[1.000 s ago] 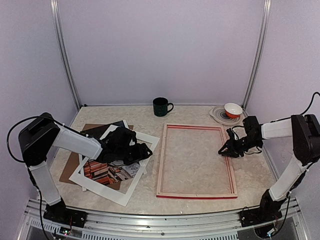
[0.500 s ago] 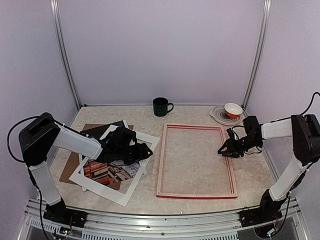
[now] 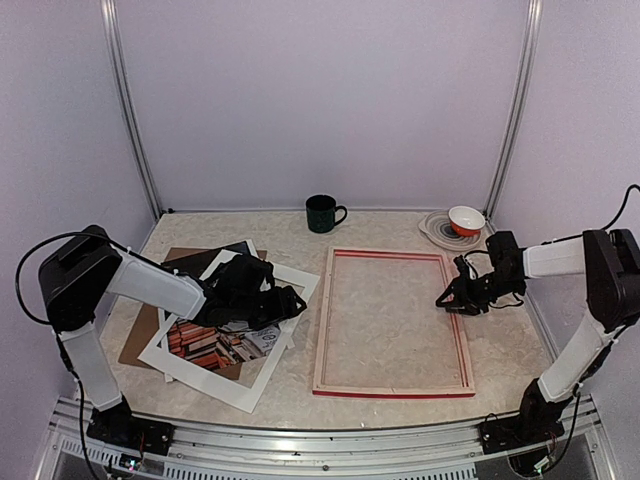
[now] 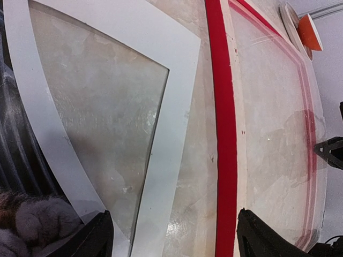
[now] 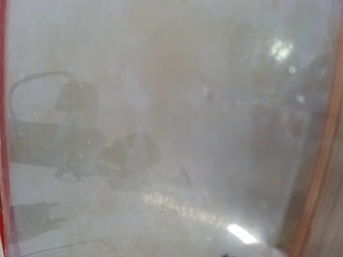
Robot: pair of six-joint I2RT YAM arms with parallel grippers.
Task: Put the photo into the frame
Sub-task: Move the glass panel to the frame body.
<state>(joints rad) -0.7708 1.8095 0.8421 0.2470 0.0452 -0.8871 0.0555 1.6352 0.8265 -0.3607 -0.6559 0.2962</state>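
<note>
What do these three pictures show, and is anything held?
Two robot arms are bolted at the table's near edge, each ending in two fingers. The wide picture looks down from behind them; the others come from wrist cameras, the right one blurred. The red frame lies flat; beside it a white mat lies over the photo. A mug and a bowl stand at the back. The left fingers are open and empty over the mat. The right fingers are at the frame's right rail; grip unclear.
</note>
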